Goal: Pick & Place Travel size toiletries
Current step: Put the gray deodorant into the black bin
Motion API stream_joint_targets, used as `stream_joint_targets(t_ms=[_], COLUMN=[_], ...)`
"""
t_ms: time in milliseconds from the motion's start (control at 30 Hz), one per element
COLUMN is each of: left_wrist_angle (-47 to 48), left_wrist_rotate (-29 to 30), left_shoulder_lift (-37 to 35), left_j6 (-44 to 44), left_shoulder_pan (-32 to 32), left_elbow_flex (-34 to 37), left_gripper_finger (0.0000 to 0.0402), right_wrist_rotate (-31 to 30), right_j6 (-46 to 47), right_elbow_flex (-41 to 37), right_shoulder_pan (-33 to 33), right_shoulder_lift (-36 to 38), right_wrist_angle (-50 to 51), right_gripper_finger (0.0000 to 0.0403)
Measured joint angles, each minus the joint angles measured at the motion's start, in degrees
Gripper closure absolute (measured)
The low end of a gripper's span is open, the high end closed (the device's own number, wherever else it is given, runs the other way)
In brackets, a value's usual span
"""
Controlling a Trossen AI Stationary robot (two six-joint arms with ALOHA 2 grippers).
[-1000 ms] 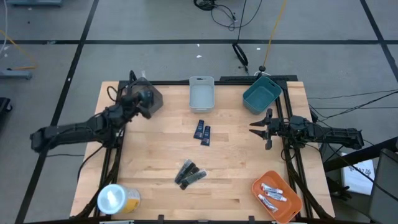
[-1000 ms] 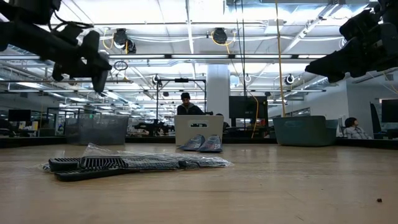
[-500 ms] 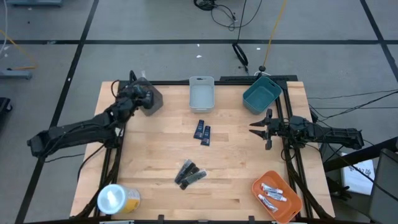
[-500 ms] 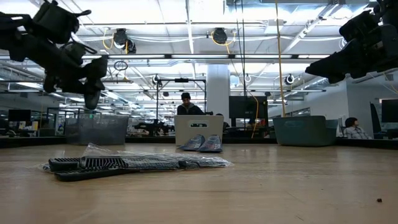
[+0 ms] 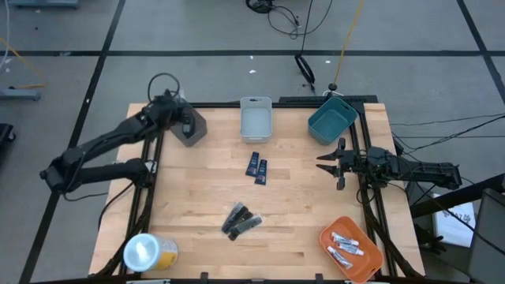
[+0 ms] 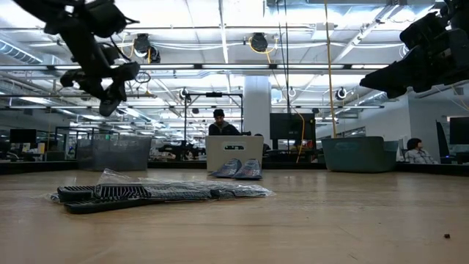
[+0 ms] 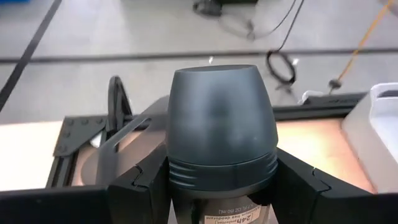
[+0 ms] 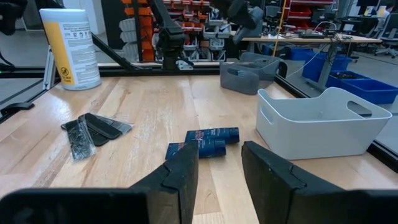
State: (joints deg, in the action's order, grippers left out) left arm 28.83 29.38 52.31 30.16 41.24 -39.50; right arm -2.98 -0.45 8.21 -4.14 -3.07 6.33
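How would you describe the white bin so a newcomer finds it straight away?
Start at the far edge of the wooden table, where three bins stand in a row. The white bin is the middle one, rectangular and pale, directly beyond the two dark blue packets. The grey bin on one side is dark; the teal bin on the other is coloured.

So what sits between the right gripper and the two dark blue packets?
Nothing: in the high view only bare wooden table separates the right gripper from the two dark blue packets.
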Motion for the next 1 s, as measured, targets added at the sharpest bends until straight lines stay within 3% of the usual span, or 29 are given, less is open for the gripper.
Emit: stream_joint_targets(t_ms=[267,500,1000], left_wrist_angle=[2.5,2.4,2.8], left_wrist_rotate=[-2.3,-3.0,0.7], left_shoulder_lift=[11.0,18.6,24.4], left_j6=[0.7,1.6,5.3], left_shoulder_pan=[6.1,7.5,7.5], left_elbow_flex=[-3.1,-3.1,-3.1], left_gripper_finger=[0.0205,0.0205,0.0201], right_wrist_rotate=[0.0,0.0,0.0], right_j6=[0.2,0.2,0.2], right_elbow_flex=[0.0,0.0,0.0], right_shoulder_pan=[0.0,0.0,0.0], right_shoulder_lift=[0.0,0.0,0.0], right_wrist_angle=[0.0,0.0,0.0], right_gripper_finger=[0.0289,0.0289,0.0289])
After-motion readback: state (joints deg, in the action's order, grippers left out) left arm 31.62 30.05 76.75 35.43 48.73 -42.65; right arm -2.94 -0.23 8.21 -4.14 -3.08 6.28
